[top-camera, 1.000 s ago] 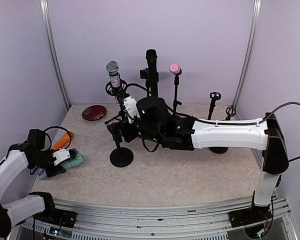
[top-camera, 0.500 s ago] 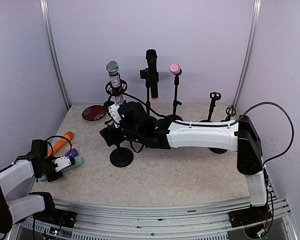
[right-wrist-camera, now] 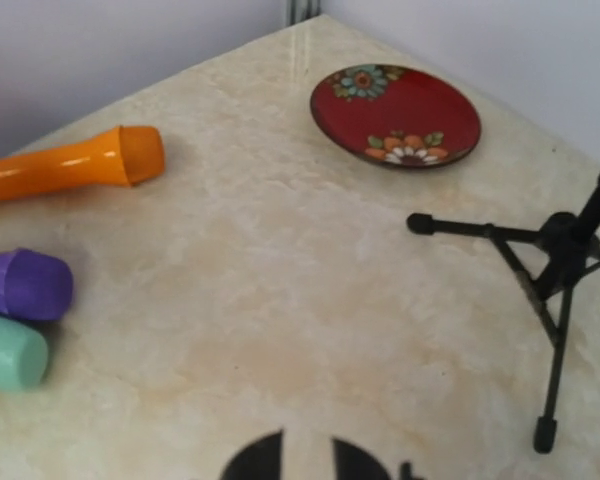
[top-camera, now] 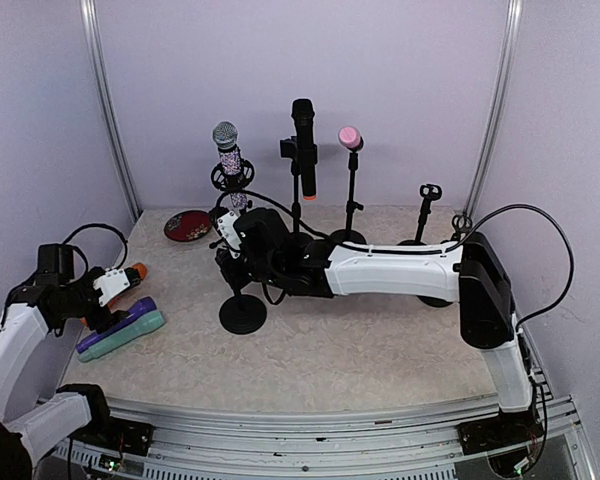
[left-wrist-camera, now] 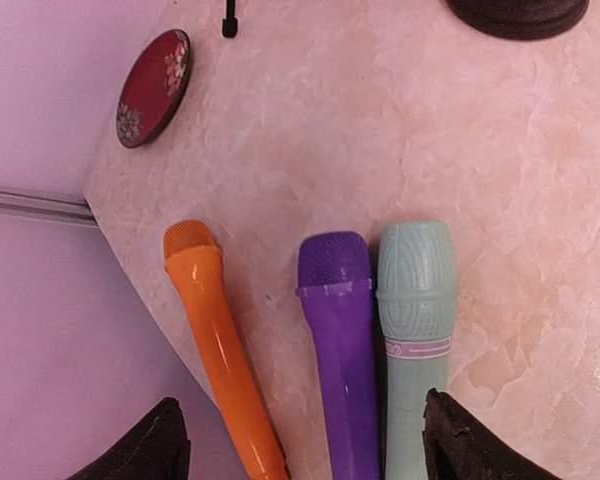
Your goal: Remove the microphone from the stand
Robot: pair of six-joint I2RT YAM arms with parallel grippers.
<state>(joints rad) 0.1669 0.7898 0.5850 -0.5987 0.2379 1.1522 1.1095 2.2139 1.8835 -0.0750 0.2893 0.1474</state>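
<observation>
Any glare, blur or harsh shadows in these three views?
Top external: even light, sharp, only soft shadows on the table. Left wrist: sharp, one white glare patch at its right edge. Right wrist: slightly soft throughout, red plate included.

Under the left gripper (left-wrist-camera: 310, 452), three microphones (left-wrist-camera: 342, 350) lie side by side and fill the gap between its wide-spread fingers. The wall (left-wrist-camera: 40, 330) stands close on one side, and bare table (left-wrist-camera: 400, 130) opens ahead. Below the right gripper (right-wrist-camera: 308, 462) a stand's round black base sits on the tabletop. A tripod stand (right-wrist-camera: 560, 260) blocks its right, and a red plate (right-wrist-camera: 395, 115) lies ahead.
</observation>
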